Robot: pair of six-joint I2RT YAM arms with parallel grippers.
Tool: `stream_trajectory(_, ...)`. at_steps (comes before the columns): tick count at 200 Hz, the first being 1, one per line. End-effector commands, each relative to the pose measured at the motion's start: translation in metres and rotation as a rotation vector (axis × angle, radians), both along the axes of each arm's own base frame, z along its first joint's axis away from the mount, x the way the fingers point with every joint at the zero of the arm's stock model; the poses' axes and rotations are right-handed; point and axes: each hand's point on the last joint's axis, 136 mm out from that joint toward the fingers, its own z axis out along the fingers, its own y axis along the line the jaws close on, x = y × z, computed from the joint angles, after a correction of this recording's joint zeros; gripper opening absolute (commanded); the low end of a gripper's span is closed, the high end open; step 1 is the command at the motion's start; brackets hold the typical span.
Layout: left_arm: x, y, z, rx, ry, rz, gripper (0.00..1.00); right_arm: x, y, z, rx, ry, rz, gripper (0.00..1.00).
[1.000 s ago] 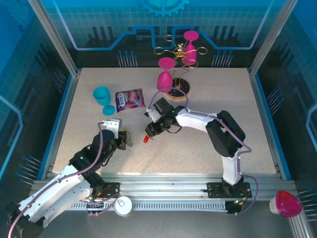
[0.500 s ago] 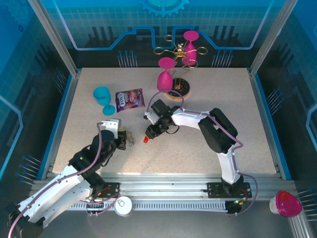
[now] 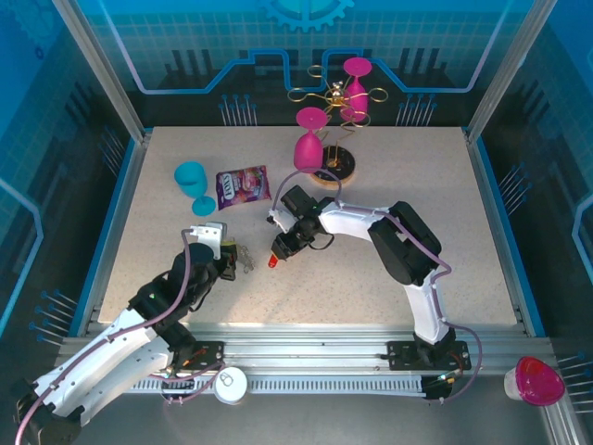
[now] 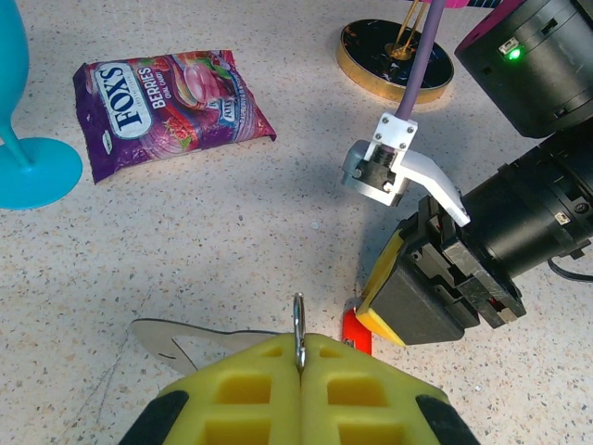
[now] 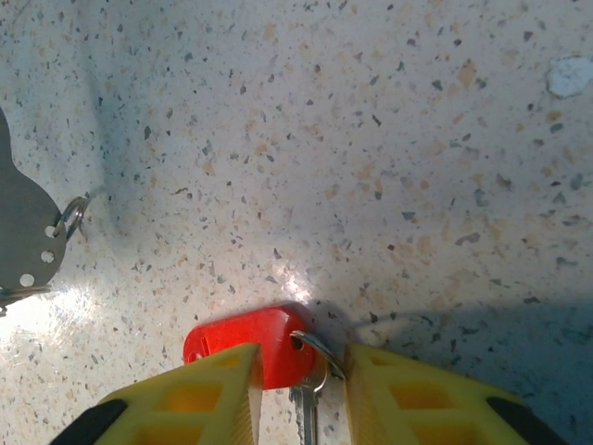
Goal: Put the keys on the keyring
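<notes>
A tiny key (image 5: 250,348) with a red head and short silver blade lies flat on the speckled table, also seen as a red key (image 3: 273,262) just below the right wrist. My right gripper (image 5: 298,371) is open, with its yellow pads close on either side of the head and its small wire ring. The keyring (image 4: 176,338), a flat grey plate with thin wire rings, is at the left gripper. My left gripper (image 4: 298,357) is shut on one upright wire ring. The keyring (image 5: 23,236) sits a short way left of the key.
A purple candy bag (image 3: 243,187) and a teal glass (image 3: 192,184) lie at the back left. A pink glass (image 3: 309,144) hangs upside down from the gold rack, right behind the right arm. The table's right half is bare.
The right gripper's jaws have narrowed around the red key and the arm has shifted slightly left. The left gripper has stayed still with the keyring.
</notes>
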Motion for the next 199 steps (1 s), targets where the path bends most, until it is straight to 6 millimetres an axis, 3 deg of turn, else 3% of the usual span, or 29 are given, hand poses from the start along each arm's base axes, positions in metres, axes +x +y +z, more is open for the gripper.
stream_trajectory(1,0.0,0.0,-0.002,-0.011,-0.011,-0.005,0.0,-0.004,0.006,-0.004,-0.001,0.018,0.027,0.27)
stream_trajectory(37,0.0,-0.002,-0.001,-0.012,-0.012,-0.012,0.0,-0.002,0.005,0.001,-0.006,0.005,0.026,0.13)
stream_trajectory(64,0.0,-0.004,0.0,-0.013,-0.015,-0.025,0.0,-0.002,0.005,0.017,0.02,-0.023,0.026,0.01)
stream_trajectory(87,0.001,-0.004,0.003,-0.002,-0.021,-0.031,0.0,-0.007,-0.002,0.04,0.061,-0.083,0.016,0.0)
stream_trajectory(113,0.002,-0.011,0.004,-0.004,-0.025,-0.066,0.0,-0.023,-0.024,0.055,0.049,-0.112,0.002,0.0)
stream_trajectory(134,0.002,-0.019,0.004,-0.008,-0.02,-0.099,0.0,-0.047,-0.05,0.05,-0.01,-0.061,-0.031,0.0)
stream_trajectory(165,0.003,-0.031,0.004,-0.031,-0.027,-0.152,0.0,-0.084,-0.094,0.025,-0.129,0.037,-0.104,0.0)
stream_trajectory(199,0.005,-0.043,0.004,-0.046,-0.038,-0.202,0.0,-0.104,-0.112,0.013,-0.16,0.087,-0.157,0.0)
